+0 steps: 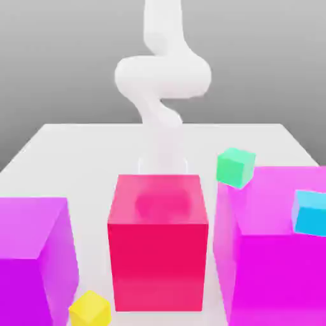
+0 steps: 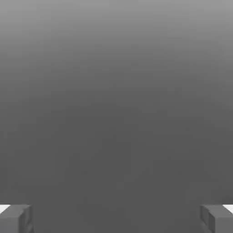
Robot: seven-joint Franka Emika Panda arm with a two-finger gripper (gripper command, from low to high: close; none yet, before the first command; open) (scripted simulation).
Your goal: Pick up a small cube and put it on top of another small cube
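Observation:
Three small cubes show in the exterior view. A green cube (image 1: 235, 167) sits tilted at the far upper corner of the right magenta block. A cyan cube (image 1: 311, 213) lies against that block's top at the exterior view's right edge. A yellow cube (image 1: 90, 309) rests low on the table near the front, between the left magenta block and the red block. The white arm (image 1: 162, 76) comes down behind the red block, which hides its lower end. In the hand view my gripper (image 2: 116, 219) is open, its grey fingertips (image 2: 16, 219) far apart with nothing between them.
A large red block (image 1: 158, 245) stands at the centre front. Large magenta blocks stand at the exterior view's left (image 1: 32, 258) and right (image 1: 274, 255). The white table (image 1: 76, 153) stretches behind them. The hand view looks onto plain grey background.

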